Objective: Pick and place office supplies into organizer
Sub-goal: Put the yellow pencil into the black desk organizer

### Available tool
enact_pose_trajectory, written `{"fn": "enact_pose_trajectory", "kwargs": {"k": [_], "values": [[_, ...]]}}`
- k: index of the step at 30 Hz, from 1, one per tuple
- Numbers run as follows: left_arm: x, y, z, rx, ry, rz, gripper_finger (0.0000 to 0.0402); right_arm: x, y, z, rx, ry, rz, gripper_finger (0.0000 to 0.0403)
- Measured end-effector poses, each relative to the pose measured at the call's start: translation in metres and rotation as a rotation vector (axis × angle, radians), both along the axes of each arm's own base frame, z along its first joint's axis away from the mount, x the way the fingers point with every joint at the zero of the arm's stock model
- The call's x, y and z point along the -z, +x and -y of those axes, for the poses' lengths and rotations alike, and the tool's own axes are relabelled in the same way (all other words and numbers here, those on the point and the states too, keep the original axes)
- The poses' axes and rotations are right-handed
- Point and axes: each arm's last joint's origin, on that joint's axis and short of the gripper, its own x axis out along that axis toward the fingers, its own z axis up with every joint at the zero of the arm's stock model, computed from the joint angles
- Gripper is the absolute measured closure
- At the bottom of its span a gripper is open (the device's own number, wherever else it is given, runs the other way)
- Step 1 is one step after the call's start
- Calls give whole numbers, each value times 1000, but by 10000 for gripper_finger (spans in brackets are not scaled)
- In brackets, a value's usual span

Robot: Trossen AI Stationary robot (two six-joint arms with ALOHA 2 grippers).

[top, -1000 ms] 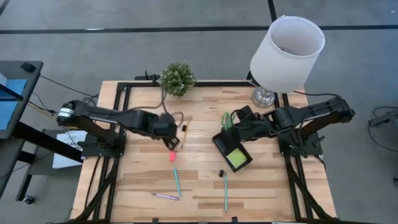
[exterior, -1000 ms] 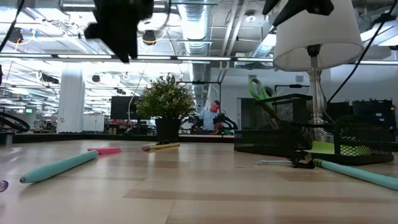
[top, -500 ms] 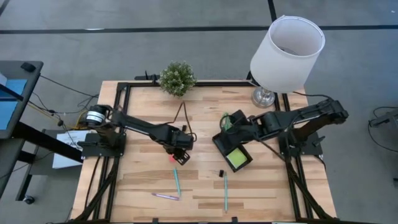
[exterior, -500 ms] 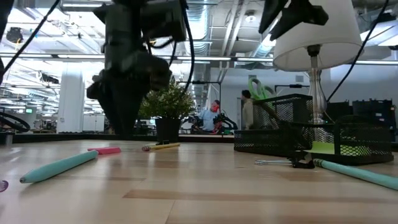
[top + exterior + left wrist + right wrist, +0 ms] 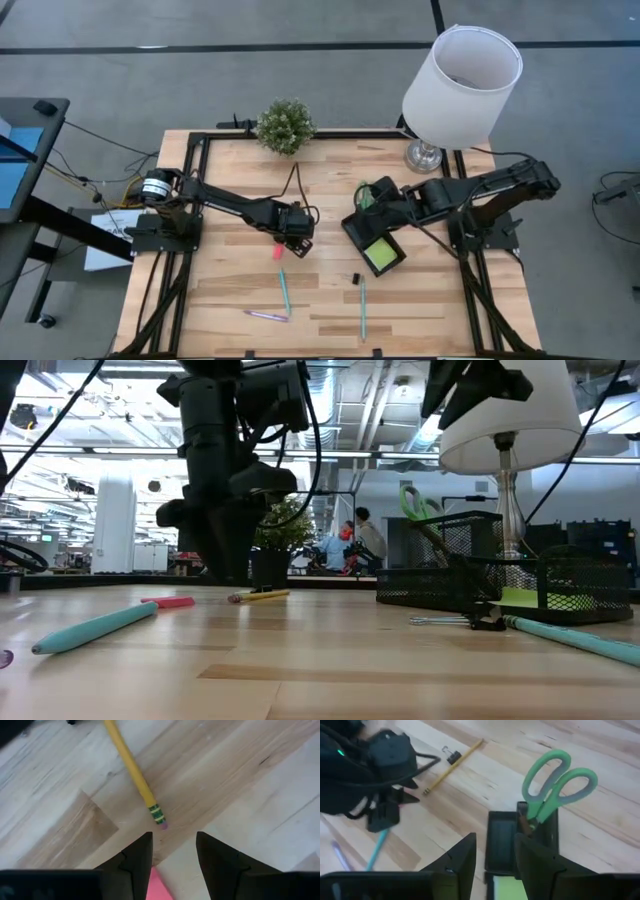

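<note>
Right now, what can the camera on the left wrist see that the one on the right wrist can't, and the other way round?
Only the left wrist view shows the pink eraser, peeking out between the open left gripper fingers.

Only the right wrist view shows the green-handled scissors standing in the black organizer, the lime-green sticky-note pad beside them, a black clip, a teal pen and part of the left arm. The right gripper hangs above the organizer.

Both show the wooden pencil lying on the wooden table.

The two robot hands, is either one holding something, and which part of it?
No, nothing is held. The left gripper is open above the pink eraser, near the pencil. The right gripper is open over the organizer, where the scissors already stand.
</note>
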Motion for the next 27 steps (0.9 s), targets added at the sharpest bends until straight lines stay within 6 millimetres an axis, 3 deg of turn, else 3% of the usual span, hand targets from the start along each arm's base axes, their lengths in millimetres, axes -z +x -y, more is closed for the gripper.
{"fn": "enact_pose_trajectory", "kwargs": {"k": [11,15,19,27], "values": [[0,0,-2,-78,26,7,258,-64,2,1,-79,-109,179,282],[9,2,-1,-96,13,-13,260,-85,0,3,-115,-166,231,283],[21,7,2,-88,-2,-23,272,-93,0,3,-149,-210,251,284],[22,8,0,-106,33,-31,307,-92,1,3,-161,-219,238,284]]}}
